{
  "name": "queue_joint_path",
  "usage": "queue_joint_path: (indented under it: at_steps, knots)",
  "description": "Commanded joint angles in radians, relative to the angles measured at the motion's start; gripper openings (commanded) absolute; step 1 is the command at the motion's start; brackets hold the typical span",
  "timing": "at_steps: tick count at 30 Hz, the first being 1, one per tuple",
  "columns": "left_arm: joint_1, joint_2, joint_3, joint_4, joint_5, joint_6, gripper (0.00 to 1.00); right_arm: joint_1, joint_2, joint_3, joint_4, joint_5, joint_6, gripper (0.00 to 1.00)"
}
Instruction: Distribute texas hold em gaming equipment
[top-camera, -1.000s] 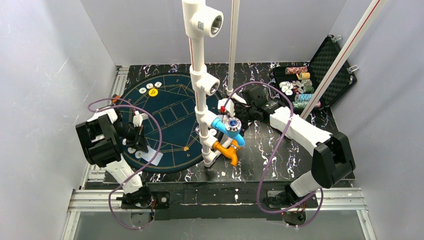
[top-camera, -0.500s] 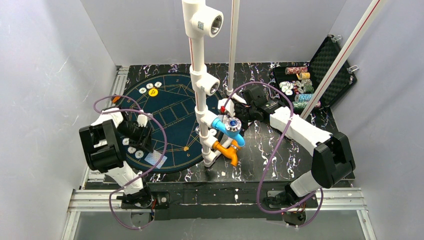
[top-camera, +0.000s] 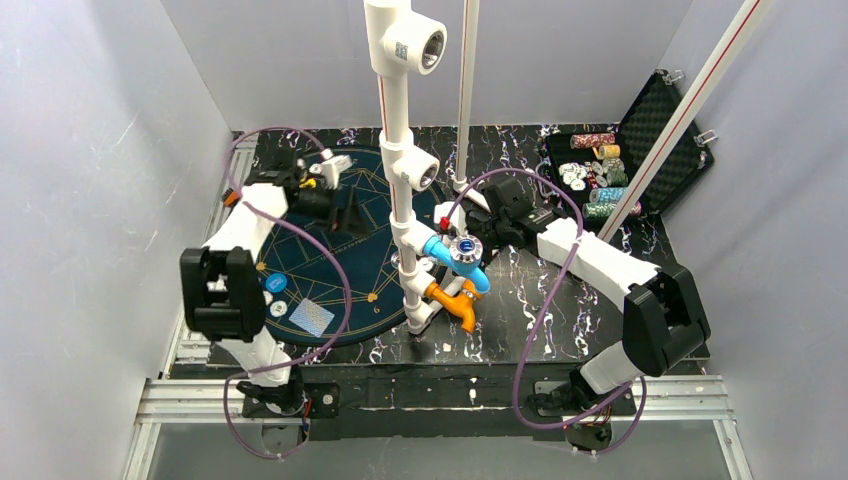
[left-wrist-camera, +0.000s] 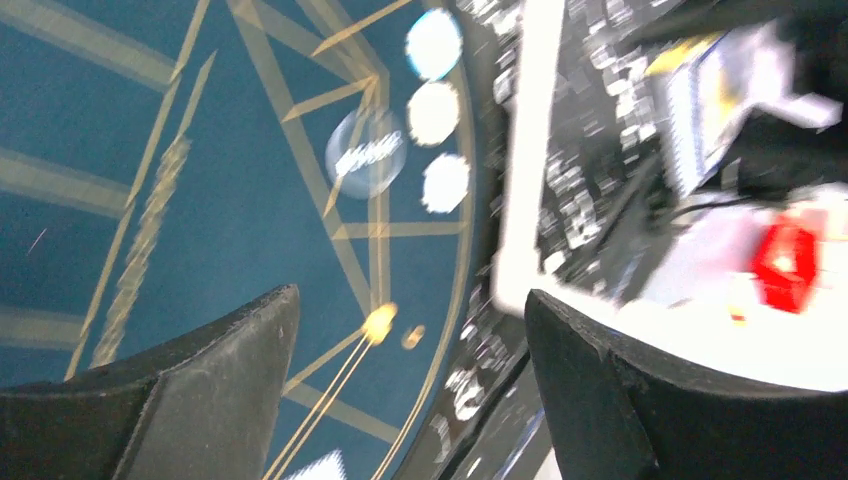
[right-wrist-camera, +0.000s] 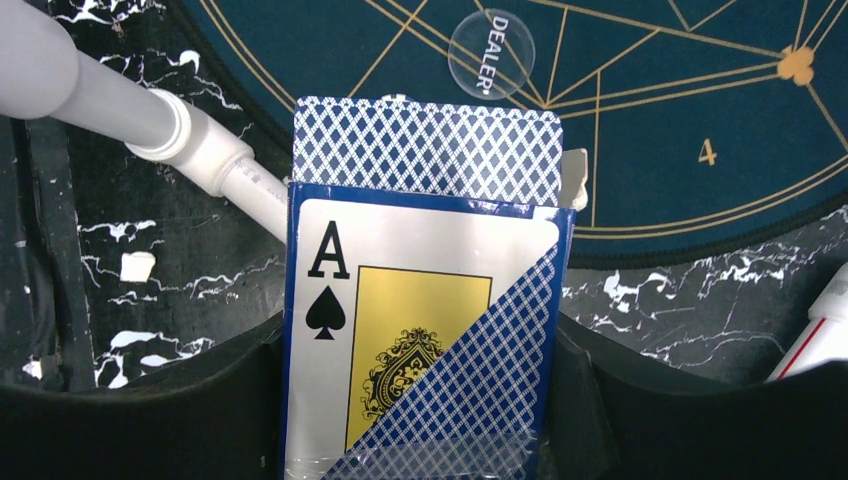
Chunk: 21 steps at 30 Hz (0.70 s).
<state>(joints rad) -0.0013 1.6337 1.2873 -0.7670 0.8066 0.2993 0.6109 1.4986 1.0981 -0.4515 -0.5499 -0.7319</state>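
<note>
In the right wrist view a blue-patterned playing card box with an ace of spades face stands between the jaws of my right gripper, which is shut on it. From above, that gripper hangs right of the pipe stand. My left gripper reaches over the far left of the blue mat. Its wrist view is blurred: the left gripper is open with nothing in it, and white chips lie beyond. A blue chip, a white chip and a face-down card lie on the mat's near left.
A white pipe stand with blue and orange fittings rises at the mat's right edge. An open black case holding stacked chips sits at the back right. A clear dealer button lies on the mat.
My left gripper opened and swung from the mat's near left to its far left. A blue chip now lies where it was. The right arm has not moved.
</note>
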Motion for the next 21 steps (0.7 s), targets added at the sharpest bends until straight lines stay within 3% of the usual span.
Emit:
queue_joint_path:
  at_steps: [1,6,13,21]
  knots:
    - [-0.134,0.143,0.067,0.268,0.289,-0.409,0.82,0.016,0.013,0.016,0.089,-0.031,0.021,0.01]
    - [-0.259,0.218,0.111,0.334,0.324,-0.446,0.81,0.019,0.022,0.012,0.115,0.02,0.028,0.01]
    - [-0.308,0.241,0.073,0.434,0.386,-0.53,0.8,0.026,0.013,-0.02,0.154,0.074,0.034,0.01]
    - [-0.37,0.281,0.062,0.449,0.354,-0.553,0.74,0.027,0.008,-0.01,0.161,0.068,0.045,0.01]
